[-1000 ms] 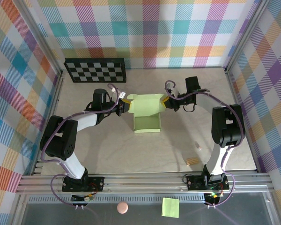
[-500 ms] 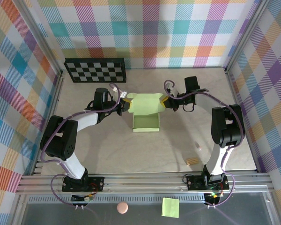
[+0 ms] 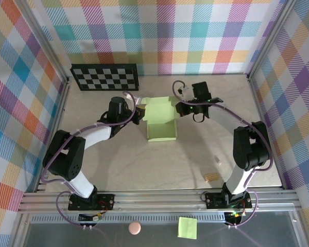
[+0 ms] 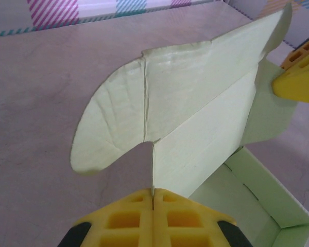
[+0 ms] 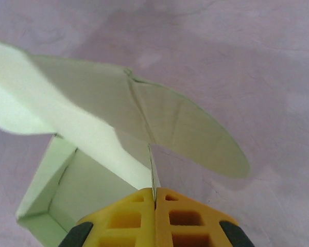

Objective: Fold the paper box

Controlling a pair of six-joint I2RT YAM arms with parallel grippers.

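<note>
Lid flap of paper box (image 3: 161,131) raised and moved toward the back over last second. Pinched at one corner by left claw (image 4: 153,198), opposite corner by right claw (image 5: 154,194). Sitting at middle of table (image 3: 118,164), between arms. Probably ready for tucking.

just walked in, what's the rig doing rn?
Both arms are on the paper box mid-table. The left gripper and right gripper are each shut on a side edge of its lid panel, one per side, holding it raised at the far end of the tray. The tray is already formed and open; the lid's rounded side flaps are not tucked in yet.
</note>
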